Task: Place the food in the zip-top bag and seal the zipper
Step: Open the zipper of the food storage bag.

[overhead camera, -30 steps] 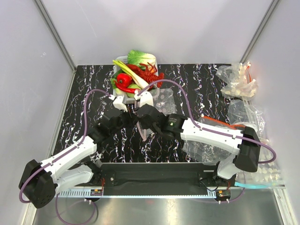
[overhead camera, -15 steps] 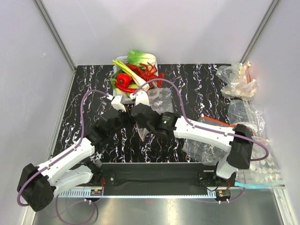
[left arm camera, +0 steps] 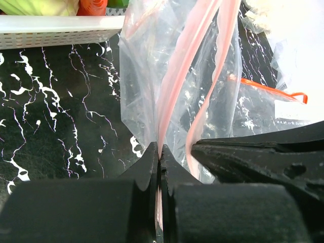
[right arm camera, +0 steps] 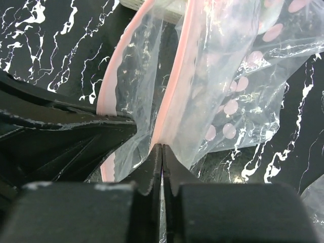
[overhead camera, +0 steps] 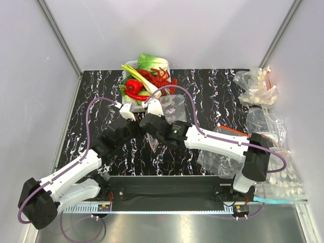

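The zip-top bag (overhead camera: pixel 173 107), clear with pale pink dots, is held up off the black marble table between my two grippers. My left gripper (left arm camera: pixel 160 152) is shut on one pink lip of the zipper (left arm camera: pixel 178 81). Its other lip (right arm camera: pixel 178 76) is pinched in my shut right gripper (right arm camera: pixel 161 148). The two lips stand a little apart, so the mouth is slightly open. In the top view the left gripper (overhead camera: pixel 142 123) and right gripper (overhead camera: pixel 152 125) sit side by side. The food (overhead camera: pixel 144 80), red and green toy pieces, is piled in a white basket (left arm camera: pixel 55 31) just beyond the bag.
Other clear bags lie at the right: a crumpled one (overhead camera: pixel 255 88), another (overhead camera: pixel 267 124), one with an orange strip (overhead camera: pixel 230 132), and one with a teal strip (overhead camera: pixel 276 200) at the near right edge. Grey walls enclose the table.
My right gripper has slid left toward the left gripper and its jaws have shut on the bag's second pink lip. The left gripper has kept its grip.
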You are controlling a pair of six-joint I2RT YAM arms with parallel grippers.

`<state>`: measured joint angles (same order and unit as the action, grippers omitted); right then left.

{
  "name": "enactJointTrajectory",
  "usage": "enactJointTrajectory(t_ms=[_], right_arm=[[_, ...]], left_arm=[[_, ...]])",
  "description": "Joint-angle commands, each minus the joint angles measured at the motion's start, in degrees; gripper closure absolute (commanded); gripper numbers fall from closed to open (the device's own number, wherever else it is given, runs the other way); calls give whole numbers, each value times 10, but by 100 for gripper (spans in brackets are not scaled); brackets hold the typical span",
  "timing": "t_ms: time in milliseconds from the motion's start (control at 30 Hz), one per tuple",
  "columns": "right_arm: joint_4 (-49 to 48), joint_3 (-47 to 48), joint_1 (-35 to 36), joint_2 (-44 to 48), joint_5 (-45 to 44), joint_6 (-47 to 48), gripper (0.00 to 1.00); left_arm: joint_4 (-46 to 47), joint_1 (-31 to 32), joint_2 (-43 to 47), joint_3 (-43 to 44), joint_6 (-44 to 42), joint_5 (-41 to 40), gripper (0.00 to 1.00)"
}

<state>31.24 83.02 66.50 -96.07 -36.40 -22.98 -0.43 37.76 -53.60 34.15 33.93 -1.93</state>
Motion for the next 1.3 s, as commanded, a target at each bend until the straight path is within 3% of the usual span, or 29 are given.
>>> enactJointTrajectory(t_ms=[0, 233, 333, 633, 900, 1267], right_arm=[[7, 14, 5, 26, -24, -10, 99], [-6, -6, 5, 68, -5, -9, 99], [-7, -5, 6, 70, 3, -3, 73], [-21, 21, 6, 49, 38, 8, 68], [-6, 49, 6, 20, 16, 11, 42], [45, 82, 6, -27, -55, -7, 43]], left_arm=[[23, 2, 5, 8, -9, -3, 100], [24, 1, -8, 12, -11, -8, 100], [25, 2, -8, 12, -11, -7, 100], [25, 2, -10, 20, -8, -4, 100], [23, 2, -3, 18, -6, -3, 100], [14, 2, 2, 24, -4, -1, 100]])
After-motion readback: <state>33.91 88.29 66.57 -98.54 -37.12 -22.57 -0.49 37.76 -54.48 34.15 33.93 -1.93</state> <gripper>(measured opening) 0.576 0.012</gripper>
